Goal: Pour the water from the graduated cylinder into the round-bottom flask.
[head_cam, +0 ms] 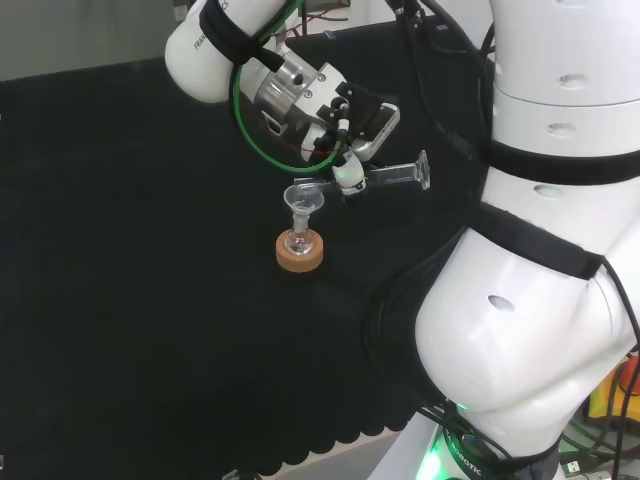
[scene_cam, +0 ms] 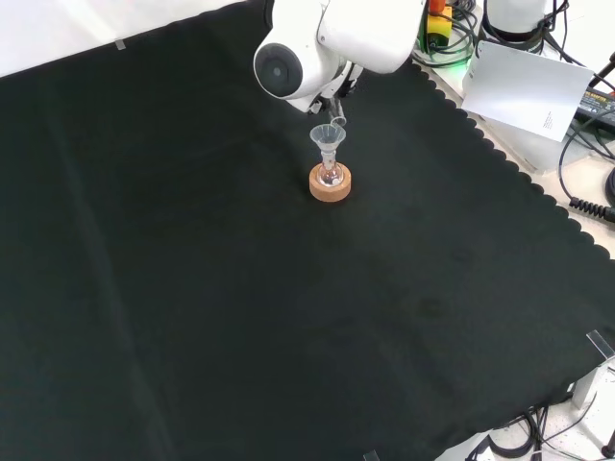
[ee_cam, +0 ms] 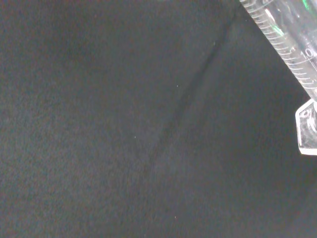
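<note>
A clear graduated cylinder (head_cam: 390,176) lies nearly level in the head view, its foot to the right and its mouth over a clear funnel (head_cam: 302,201). The hand (head_cam: 345,120) has its fingers curled round the cylinder's middle. The funnel sits in the neck of a small round-bottom flask (head_cam: 297,241), which rests on a cork ring (head_cam: 300,253). In the front view the funnel (scene_cam: 327,139), flask (scene_cam: 331,174) and cork ring (scene_cam: 330,185) stand just below the arm's white link, with the cylinder's mouth (scene_cam: 337,121) at the funnel's rim. The wrist view shows the cylinder's marked wall (ee_cam: 285,42) and foot (ee_cam: 308,126).
Black cloth (scene_cam: 240,317) covers the bench on all sides of the stand. In the front view the cloth's scalloped edge (scene_cam: 519,173) runs down the right, with a white box (scene_cam: 533,91) and cables beyond it. The arm's big white links (head_cam: 540,280) stand at the head view's right.
</note>
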Controlling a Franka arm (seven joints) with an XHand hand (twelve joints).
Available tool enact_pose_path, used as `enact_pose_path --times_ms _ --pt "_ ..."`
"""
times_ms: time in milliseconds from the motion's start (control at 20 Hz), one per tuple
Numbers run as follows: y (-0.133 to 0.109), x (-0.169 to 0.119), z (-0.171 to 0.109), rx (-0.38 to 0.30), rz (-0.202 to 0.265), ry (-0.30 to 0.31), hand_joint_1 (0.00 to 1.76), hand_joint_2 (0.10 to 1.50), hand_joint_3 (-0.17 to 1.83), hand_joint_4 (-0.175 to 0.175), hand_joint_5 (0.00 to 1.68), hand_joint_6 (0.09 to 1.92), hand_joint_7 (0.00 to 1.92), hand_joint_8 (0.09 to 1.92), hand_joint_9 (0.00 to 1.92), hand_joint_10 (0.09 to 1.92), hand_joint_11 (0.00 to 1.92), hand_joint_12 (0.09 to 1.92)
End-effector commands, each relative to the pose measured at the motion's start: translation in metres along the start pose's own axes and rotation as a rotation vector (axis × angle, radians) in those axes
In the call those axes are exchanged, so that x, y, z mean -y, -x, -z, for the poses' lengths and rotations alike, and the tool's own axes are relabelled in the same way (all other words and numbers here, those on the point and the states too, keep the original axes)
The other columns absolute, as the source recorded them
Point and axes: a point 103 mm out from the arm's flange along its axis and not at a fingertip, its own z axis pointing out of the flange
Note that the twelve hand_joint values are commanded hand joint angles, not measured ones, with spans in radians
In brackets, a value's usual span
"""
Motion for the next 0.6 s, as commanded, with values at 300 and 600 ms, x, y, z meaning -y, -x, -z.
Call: enact_pose_path --times_ms 300,600 --pt "0.016 0.003 -0.013 -0.11 0.049 0.114 1.26 1.11 0.0 -0.175 0.98 0.99 1.01 0.98 1.39 0.09 1.19 0.8" --pt "0.025 0.003 -0.018 -0.256 0.096 0.191 1.26 1.11 0.0 -0.175 0.98 0.99 1.01 0.98 1.39 0.09 1.19 0.8"
